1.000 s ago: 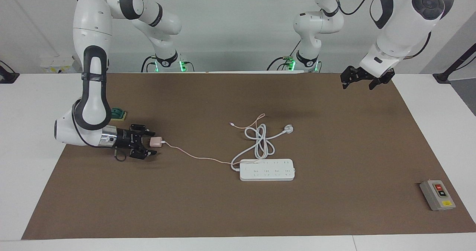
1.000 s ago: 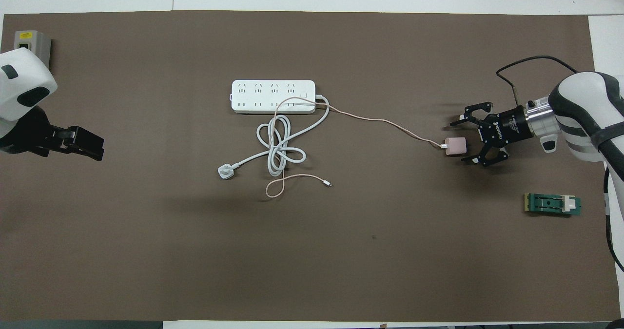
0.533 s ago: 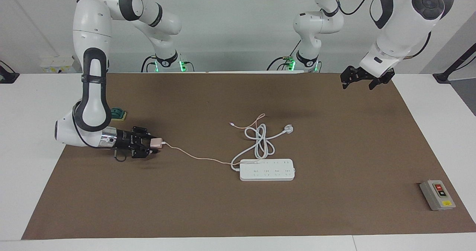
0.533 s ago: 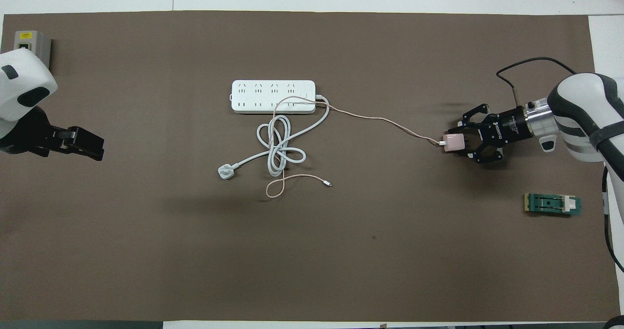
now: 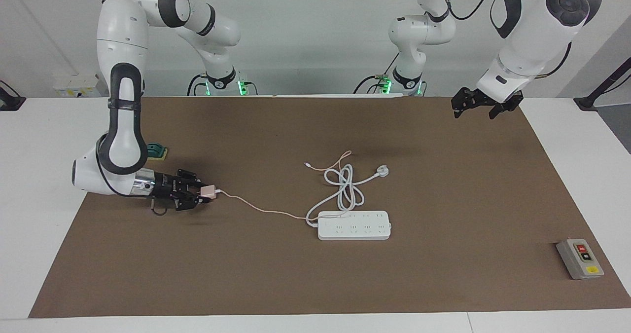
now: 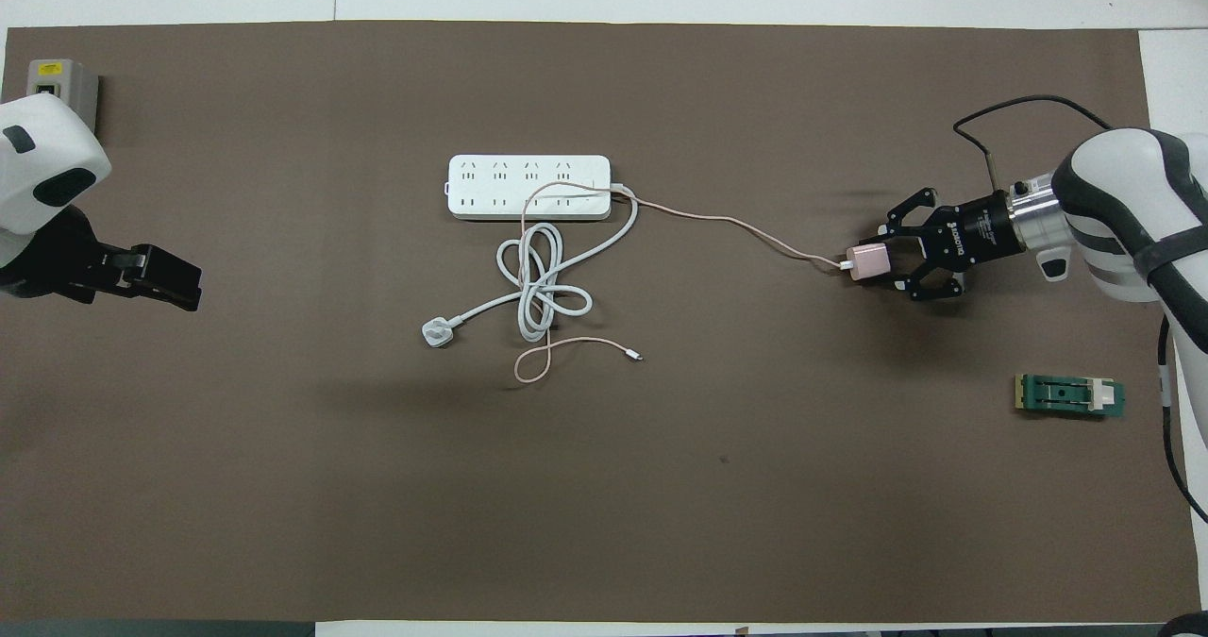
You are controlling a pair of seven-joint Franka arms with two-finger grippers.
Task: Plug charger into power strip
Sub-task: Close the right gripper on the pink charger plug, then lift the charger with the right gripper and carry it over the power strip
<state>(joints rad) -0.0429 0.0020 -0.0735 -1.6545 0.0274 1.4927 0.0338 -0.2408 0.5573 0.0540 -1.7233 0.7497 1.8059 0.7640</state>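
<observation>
Right gripper (image 5: 206, 195) closed since earlier frame, now clamped on charger (image 5: 208, 191); you can carry it toward strip (image 5: 354, 225), roughly 3 o'clock. Left gripper (image 5: 485, 107) waits, apart.

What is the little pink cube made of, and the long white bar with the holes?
The charger looks like smooth, pale pink plastic: flat faces, rounded edges, soft sheen. The power strip looks like hard, matte white plastic, moulded in one piece with neat socket holes. Its thick cord bends in loops, so probably rubbery plastic.

Right hand (image 5: 206, 195) clamped low; left hand (image 5: 480, 107) spread, raised.
</observation>
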